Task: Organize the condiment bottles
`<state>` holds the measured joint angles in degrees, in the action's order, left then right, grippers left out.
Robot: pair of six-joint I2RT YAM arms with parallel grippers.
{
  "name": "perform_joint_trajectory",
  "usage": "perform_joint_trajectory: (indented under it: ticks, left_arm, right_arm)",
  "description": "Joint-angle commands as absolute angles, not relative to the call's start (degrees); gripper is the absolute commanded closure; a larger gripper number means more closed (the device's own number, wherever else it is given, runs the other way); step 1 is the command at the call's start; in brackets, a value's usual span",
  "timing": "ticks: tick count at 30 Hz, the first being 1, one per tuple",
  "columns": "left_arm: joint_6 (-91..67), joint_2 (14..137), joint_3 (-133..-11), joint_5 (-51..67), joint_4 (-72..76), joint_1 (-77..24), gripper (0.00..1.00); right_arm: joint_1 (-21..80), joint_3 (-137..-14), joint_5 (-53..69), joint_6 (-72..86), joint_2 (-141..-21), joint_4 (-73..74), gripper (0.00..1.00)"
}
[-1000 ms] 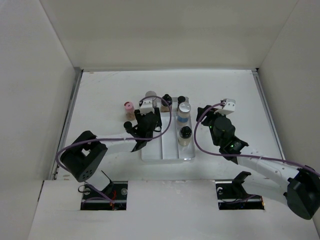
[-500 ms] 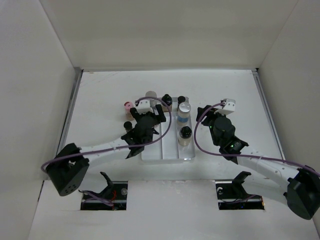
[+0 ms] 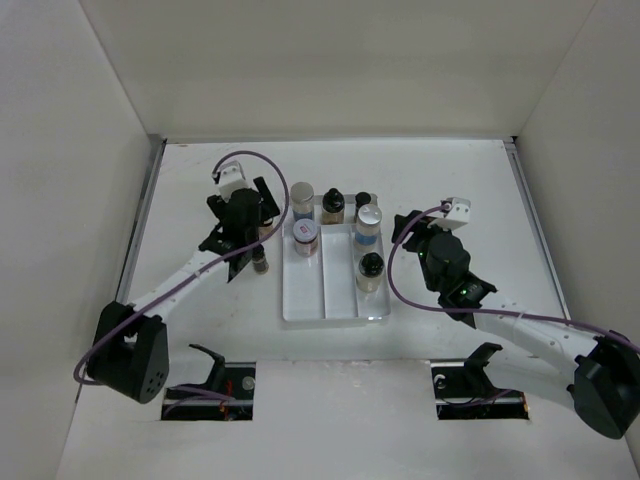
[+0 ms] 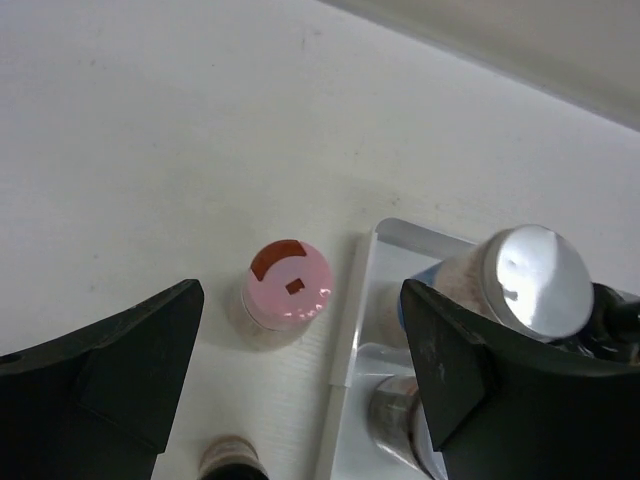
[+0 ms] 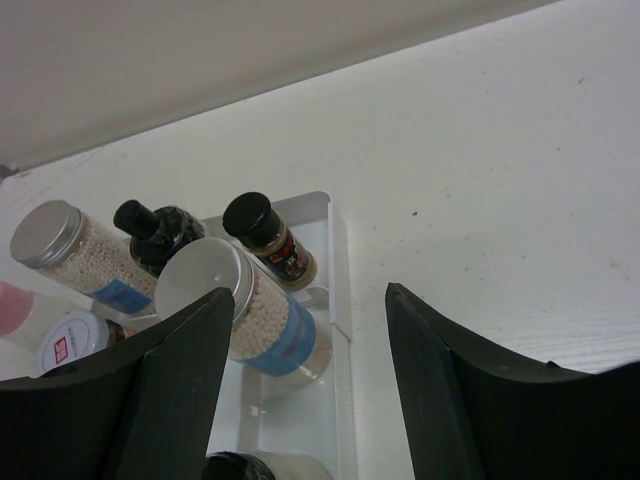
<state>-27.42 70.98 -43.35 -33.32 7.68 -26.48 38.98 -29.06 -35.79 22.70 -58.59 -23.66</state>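
Left claw (image 4: 298, 320), right claw (image 5: 308, 330) agape

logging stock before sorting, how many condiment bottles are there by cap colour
silver cap: 2
black cap: 3
white lid with red mark: 1
pink cap: 1
small dark cap, outside the tray: 1
total: 8

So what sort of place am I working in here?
Probably a lab test cell, not a kitchen: bare white walls box in a white table holding a divided tray and condiment bottles.

Top overhead; wrist cams close, sharing tray (image 3: 322, 296).
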Motion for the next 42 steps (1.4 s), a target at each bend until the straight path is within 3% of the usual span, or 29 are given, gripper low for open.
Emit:
perform_joint_trajectory:
  ticks: [1, 8, 14, 19, 22, 28, 34, 42]
  left_arm:
    - [-29.71, 74.69, -47.98, -25.49, 3.16, -23.34, 0.2]
    - [-29.53, 84.1, -52.29, -25.4, 4.48, -22.37, 0.24]
    - [-29.79, 86.48, -52.38, -29.88, 4.57, -22.19, 0.39]
    - [-29.71, 85.87, -51.68, -31.02, 5.09, -22.01, 0.62]
    - [-29.45, 82.02, -50.63, -32.86, 5.71, -22.71, 0.71]
    - [-25.67, 66.73, -48.34, -35.77, 9.49, -27.63, 0.72]
    - [-23.03, 56.7, -46.41, -38.14, 3.88, -36.33, 0.72]
    - [-24.87, 55.46, -42.81, -43.84, -3.69, -52.32, 0.72]
  right_arm:
    - [38.8, -29.53, -35.68, 22.59, -58.8, -26.46, 0.31]
    - [38.8, -29.62, -35.68, 22.5, -58.98, -26.54, 0.31]
    - [38.8, -29.36, -35.68, 22.41, -58.19, -26.46, 0.3]
    - [38.8, -29.27, -35.68, 22.41, -57.83, -26.46, 0.3]
    - [38.8, -29.18, -35.68, 22.5, -57.92, -26.63, 0.3]
    - [38.8, -29.36, -35.68, 22.41, -58.62, -26.72, 0.3]
    - [38.8, -29.18, -35.68, 22.59, -57.92, -26.72, 0.3]
    - [38.8, -29.36, -35.68, 22.59, -58.8, -26.46, 0.3]
